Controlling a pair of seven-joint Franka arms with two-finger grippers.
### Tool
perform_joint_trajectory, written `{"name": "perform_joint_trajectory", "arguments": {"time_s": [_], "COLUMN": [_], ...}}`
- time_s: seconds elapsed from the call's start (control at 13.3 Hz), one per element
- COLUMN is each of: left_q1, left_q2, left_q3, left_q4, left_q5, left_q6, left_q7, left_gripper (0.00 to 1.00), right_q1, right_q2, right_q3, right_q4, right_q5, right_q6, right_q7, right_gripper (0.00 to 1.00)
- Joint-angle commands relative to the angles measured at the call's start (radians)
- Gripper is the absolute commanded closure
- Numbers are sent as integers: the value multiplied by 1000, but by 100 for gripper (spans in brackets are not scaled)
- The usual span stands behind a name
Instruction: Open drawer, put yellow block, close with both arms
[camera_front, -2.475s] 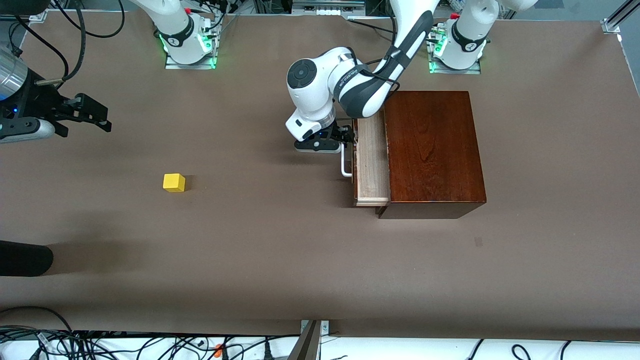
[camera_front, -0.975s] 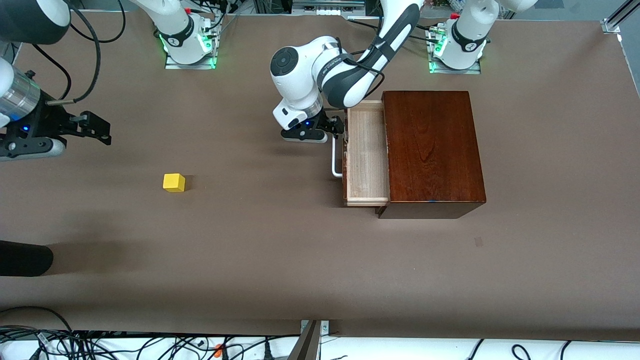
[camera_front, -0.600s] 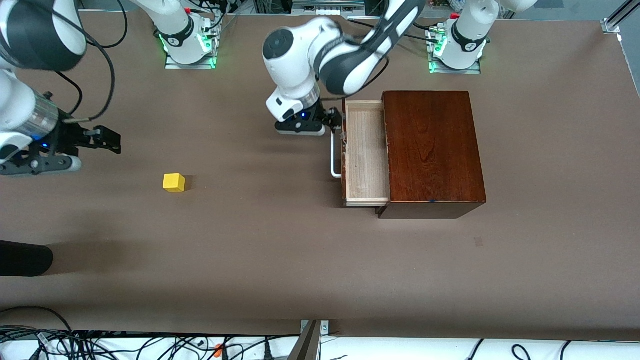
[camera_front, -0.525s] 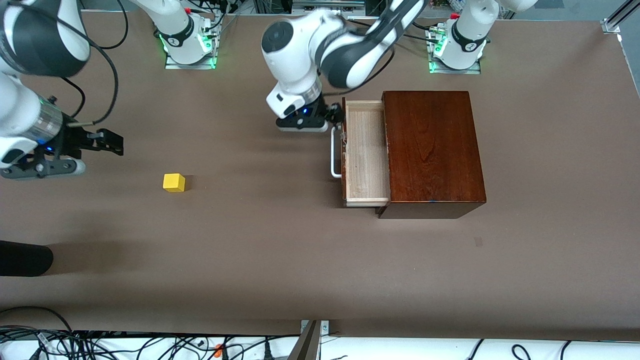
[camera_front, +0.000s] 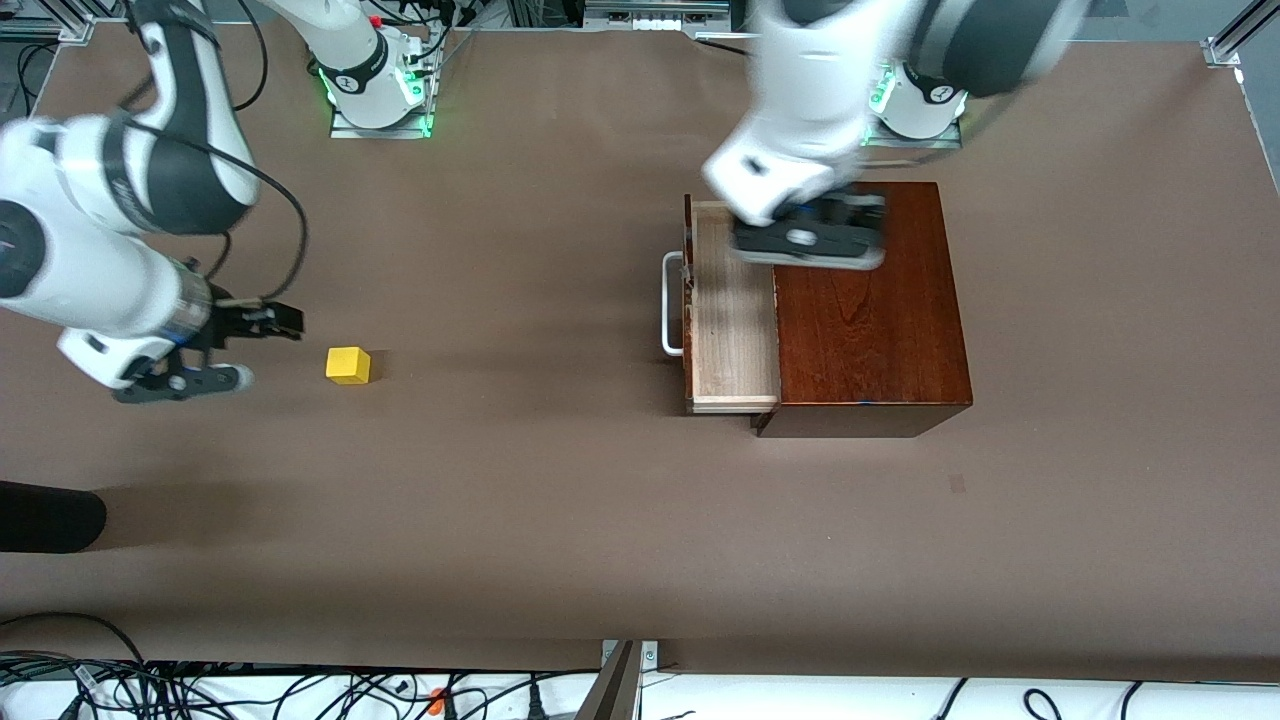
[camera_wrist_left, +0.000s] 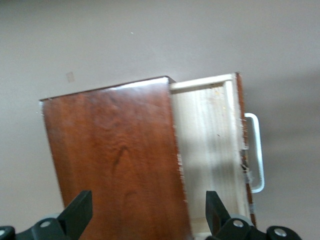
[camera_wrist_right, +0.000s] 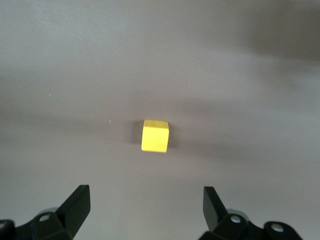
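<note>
Brown matting covers the table that both of our arms work at, with loose cables along the edge nearest the front camera. Largest on it is the dark reddish-brown wooden box, which stands toward the left arm's end, not far from the edge where the bases are. Its drawer is pulled out toward the middle of the table, pale inside and with nothing in it, the white bar handle on its front.

Our left gripper is up in the air over the seam between box top and open drawer; in the left wrist view its fingers stand spread wide, holding nothing.

Our right gripper is high over the matting toward the right arm's end, jaws spread and empty (its wrist view shows both fingertips well apart).

Smallest is the yellow block, which sits flat on the table well below that gripper, untouched, well apart from the drawer.
</note>
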Motion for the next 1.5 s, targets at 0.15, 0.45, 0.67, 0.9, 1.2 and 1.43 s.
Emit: {"name": "perform_joint_trajectory", "arguments": {"time_s": [0.15, 0.45, 0.67, 0.9, 1.2, 1.43], "left_q1": [263, 358, 369, 386, 386, 398], "left_q2": [-48, -168, -319, -331, -342, -347], "left_q3": [-15, 16, 85, 91, 36, 47], "left_q4": [-17, -202, -446, -462, -452, -452], "left_q5": [-146, -191, -188, -185, -84, -91], "left_q6": [-71, 40, 218, 209, 200, 197], "left_q7": [162, 288, 292, 294, 311, 384], "left_gripper": [0, 0, 0, 0, 0, 0], "right_q1": [5, -6, -7, -7, -9, -9], "right_q2": [14, 75, 83, 95, 119, 141], "right_q3": [10, 10, 8, 8, 10, 8], "right_q4": [-201, -284, -370, -425, -450, -448], "right_q5": [40, 41, 43, 43, 41, 41], "right_q6": [249, 390, 487, 562, 620, 651], "right_q7": [17, 17, 17, 17, 15, 15], "right_gripper": [0, 0, 0, 0, 9, 19]}}
